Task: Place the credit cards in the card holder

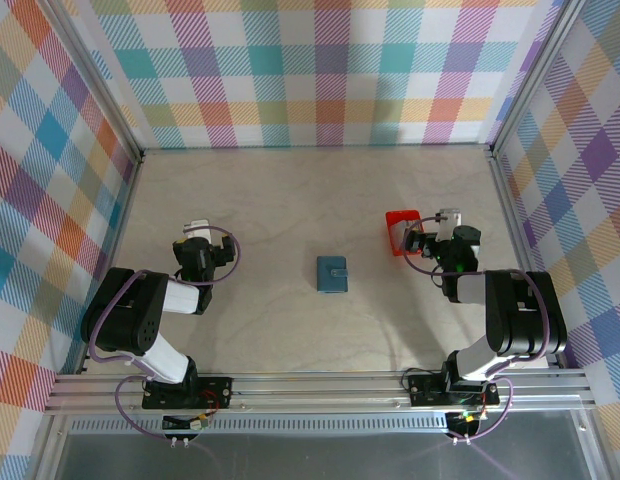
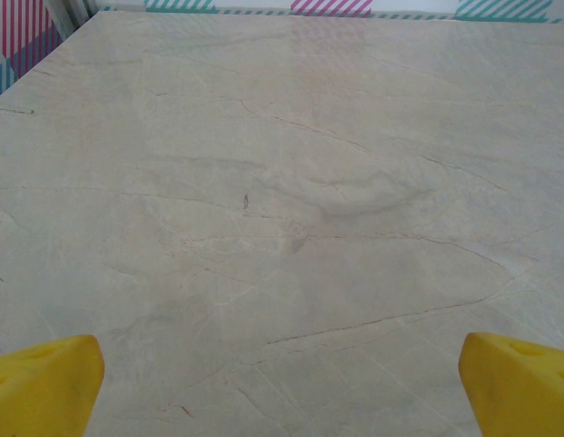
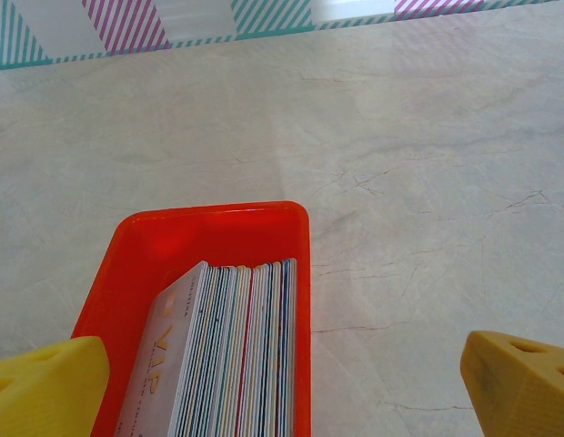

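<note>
Spread right gripper [image 3: 282, 391] hovers over thin silvery credit cards [image 3: 232, 355] standing in a small red plastic tray [image 3: 214, 218]. The left gripper [image 2: 282, 387] is spread too. The blue-teal folding card holder [image 1: 332, 274], seemingly closed, lies between them.

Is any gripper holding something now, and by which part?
Nothing is held. Left gripper: open over the table. Right gripper: open above the credit cards in the red tray.

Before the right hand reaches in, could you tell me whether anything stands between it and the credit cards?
Nothing visible does: the right hand is open above the credit cards, which stand on edge, uncovered, in the red tray.
</note>
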Controlling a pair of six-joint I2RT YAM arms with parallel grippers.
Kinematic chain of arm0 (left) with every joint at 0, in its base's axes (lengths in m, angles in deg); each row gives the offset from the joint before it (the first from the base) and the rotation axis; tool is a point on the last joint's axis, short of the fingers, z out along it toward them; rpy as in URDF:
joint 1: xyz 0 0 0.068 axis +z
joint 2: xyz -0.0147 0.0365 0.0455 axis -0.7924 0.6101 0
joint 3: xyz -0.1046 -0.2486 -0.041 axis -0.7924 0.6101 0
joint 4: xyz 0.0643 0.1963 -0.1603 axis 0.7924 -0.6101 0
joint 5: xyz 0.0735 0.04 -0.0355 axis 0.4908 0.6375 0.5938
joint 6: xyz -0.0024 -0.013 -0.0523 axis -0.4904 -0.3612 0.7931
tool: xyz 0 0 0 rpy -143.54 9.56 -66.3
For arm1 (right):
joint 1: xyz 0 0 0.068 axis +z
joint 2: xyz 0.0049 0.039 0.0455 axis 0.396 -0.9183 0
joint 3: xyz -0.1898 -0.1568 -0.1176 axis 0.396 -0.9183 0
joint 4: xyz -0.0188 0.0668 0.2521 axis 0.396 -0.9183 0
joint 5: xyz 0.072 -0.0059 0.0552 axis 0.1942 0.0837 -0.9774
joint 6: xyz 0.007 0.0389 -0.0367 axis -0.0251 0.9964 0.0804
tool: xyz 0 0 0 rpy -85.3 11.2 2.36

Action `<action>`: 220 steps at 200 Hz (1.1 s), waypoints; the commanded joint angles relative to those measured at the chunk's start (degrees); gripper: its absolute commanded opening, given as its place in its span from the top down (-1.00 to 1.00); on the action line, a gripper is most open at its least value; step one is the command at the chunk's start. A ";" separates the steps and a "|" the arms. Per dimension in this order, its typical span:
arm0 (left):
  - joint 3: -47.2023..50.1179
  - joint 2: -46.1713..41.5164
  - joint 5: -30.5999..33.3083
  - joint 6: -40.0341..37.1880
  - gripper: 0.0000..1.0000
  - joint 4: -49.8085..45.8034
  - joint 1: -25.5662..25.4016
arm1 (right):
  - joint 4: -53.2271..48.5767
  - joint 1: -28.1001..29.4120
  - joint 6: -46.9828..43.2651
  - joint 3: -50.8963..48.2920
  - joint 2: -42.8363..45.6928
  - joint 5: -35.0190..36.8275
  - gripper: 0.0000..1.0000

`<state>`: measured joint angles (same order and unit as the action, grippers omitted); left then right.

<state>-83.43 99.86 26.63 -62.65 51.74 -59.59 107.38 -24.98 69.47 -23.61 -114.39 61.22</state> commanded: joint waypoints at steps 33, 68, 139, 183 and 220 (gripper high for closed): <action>-0.78 0.03 -0.71 0.23 -0.99 1.78 0.72 | 2.09 0.31 -1.39 -0.32 -0.17 -0.03 -0.97; -0.78 0.03 -0.71 0.27 -0.99 1.77 0.69 | 2.12 0.32 -1.32 -0.32 -0.21 -0.03 -0.97; -0.77 0.03 -0.69 0.27 -0.99 1.77 0.70 | 1.97 0.40 -1.38 -0.28 -0.26 0.11 -0.97; -0.74 -0.02 -0.70 0.22 -0.99 1.71 0.76 | 1.86 0.45 -1.45 -0.23 -0.26 0.37 -0.98; -0.78 0.03 -0.69 0.22 -0.99 1.73 0.68 | 1.59 0.67 -1.49 -0.02 -0.34 0.59 -0.97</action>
<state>-83.43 99.86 26.63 -62.65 51.74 -59.59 107.38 -24.76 68.84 -23.61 -114.39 61.26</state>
